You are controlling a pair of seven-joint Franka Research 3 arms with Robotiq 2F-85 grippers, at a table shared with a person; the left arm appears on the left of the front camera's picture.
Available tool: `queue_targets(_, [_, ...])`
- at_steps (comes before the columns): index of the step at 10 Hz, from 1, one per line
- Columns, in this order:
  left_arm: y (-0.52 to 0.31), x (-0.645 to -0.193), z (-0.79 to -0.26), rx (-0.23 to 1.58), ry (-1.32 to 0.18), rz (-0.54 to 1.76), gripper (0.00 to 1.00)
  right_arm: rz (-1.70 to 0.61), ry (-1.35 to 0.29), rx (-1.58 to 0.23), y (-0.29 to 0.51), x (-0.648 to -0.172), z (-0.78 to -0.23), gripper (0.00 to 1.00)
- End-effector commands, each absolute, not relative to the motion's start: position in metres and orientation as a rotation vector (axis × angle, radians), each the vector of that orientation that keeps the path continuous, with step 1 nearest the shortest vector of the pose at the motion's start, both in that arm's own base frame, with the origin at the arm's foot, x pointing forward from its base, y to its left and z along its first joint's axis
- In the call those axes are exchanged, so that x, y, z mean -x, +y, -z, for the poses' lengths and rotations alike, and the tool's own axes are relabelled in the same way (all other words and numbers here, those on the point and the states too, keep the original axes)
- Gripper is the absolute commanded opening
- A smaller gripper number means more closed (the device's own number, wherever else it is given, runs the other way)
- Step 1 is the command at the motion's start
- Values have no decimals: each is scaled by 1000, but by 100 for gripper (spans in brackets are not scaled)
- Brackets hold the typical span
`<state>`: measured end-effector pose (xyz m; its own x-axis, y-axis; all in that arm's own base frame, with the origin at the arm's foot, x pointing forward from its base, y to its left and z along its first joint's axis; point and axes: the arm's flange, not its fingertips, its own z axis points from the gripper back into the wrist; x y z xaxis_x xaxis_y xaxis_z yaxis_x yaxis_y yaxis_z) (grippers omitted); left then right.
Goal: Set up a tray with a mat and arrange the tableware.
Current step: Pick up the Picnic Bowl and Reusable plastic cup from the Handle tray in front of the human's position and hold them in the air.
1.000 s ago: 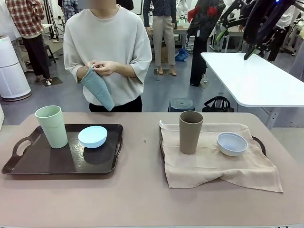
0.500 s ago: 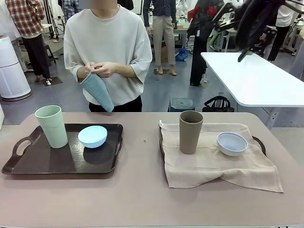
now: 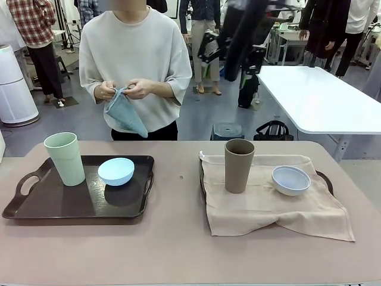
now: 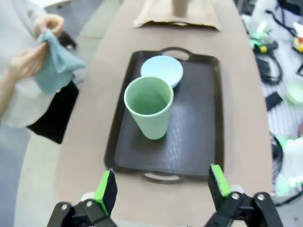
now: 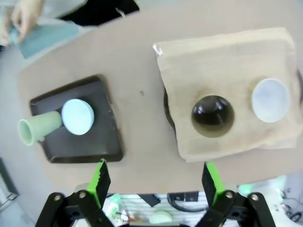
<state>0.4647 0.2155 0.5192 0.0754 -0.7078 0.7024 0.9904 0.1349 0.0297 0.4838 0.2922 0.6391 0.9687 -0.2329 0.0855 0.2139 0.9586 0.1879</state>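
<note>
A mint green tumbler [image 3: 65,159] and a light blue bowl [image 3: 116,171] stand on a bare dark tray [image 3: 59,205] at the left. At the right, a beige mat [image 3: 268,205] covers a second tray [image 3: 325,179] and carries a brown tumbler [image 3: 239,165] and a pale bluish-white bowl [image 3: 290,180]. My left gripper [image 4: 162,184] hangs open, high above the near end of the dark tray [image 4: 194,142], with the mint tumbler [image 4: 148,106] beyond it. My right gripper [image 5: 155,178] is open far above the table, over the gap between the two trays.
A person at the far side holds a blue-green cloth [image 3: 125,113] in both hands at chest height. A dark, blurred arm part [image 3: 241,36] sits high in the front view. Bare tabletop [image 3: 178,196] lies between the trays. A white table [image 3: 321,95] stands behind at the right.
The dark arm part at the top has swung from the far right towards the middle. The person's hands have shifted the cloth slightly. The tableware has not moved.
</note>
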Motion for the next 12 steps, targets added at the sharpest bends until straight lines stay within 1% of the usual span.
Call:
queue_targets(1, [230,-481,-519,540,-673,1479,100,255,-61,-128,320,-517,-643,100])
queue_targets(3, [223,-487,-501,624,-788,1489,100,254,-43,-123,355,-531,-620,100])
queue_targets(5, [209,-480,-477,702,-899,1457,100,256,-20,-139,377,-540,-598,100])
queue_targets(6, [174,-468,-478,724,-934,1442,100,227,-7,-166,386,-538,-589,100])
queue_targets(7, [149,-461,-489,726,-941,1415,100,178,20,-170,391,-536,-585,100])
queue_targets(8, [199,-484,-478,700,-866,1443,100,91,56,-168,387,-526,-582,100])
queue_targets(9, [199,-484,-478,700,-866,1443,100,203,-4,-152,387,-531,-578,100])
queue_targets(12, [199,-484,-478,700,-866,1443,100,203,-4,-152,387,-531,-578,100])
